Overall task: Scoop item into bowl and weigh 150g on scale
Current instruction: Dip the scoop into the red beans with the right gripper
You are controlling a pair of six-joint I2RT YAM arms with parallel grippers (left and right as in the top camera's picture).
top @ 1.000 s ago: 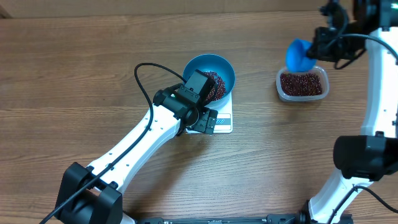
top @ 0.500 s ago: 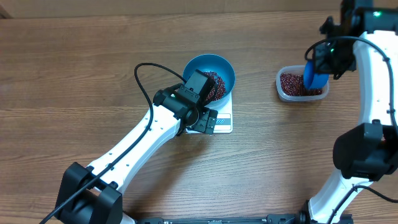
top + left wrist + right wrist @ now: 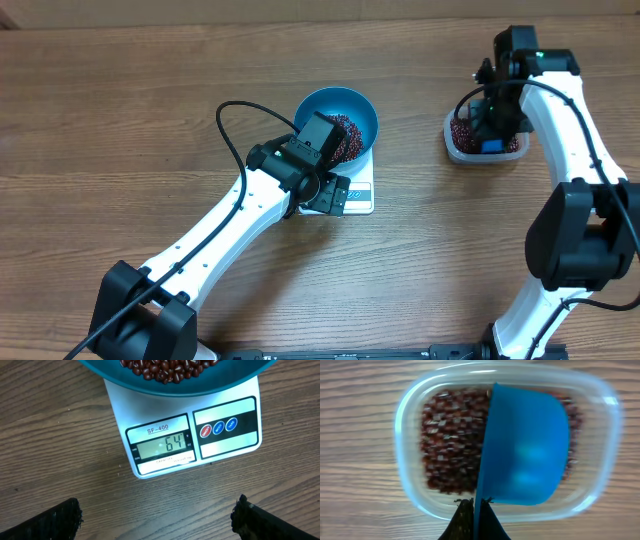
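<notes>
The blue bowl (image 3: 340, 110) stands on the white scale (image 3: 358, 196) and holds a heap of red-brown beans (image 3: 346, 133). My left gripper (image 3: 327, 192) hovers open over the scale's front edge, with bare wood between its fingers (image 3: 65, 520). In the left wrist view the scale (image 3: 220, 445) shows 64 under the bowl (image 3: 150, 387) of beans (image 3: 165, 367). My right gripper (image 3: 476, 515) is shut on the handle of a blue scoop (image 3: 525, 450). The scoop is tilted on edge inside a clear tub (image 3: 407, 435) of beans (image 3: 450, 445).
The clear tub (image 3: 450, 135) sits at the back right of the wooden table, with the scoop (image 3: 491, 146) and right gripper (image 3: 492, 120) over it. The left arm's black cable (image 3: 225, 125) loops left of the bowl. Open wood lies between scale and tub.
My right gripper has carried the scoop from above the tub down into it. The left arm, bowl and scale have not moved.
</notes>
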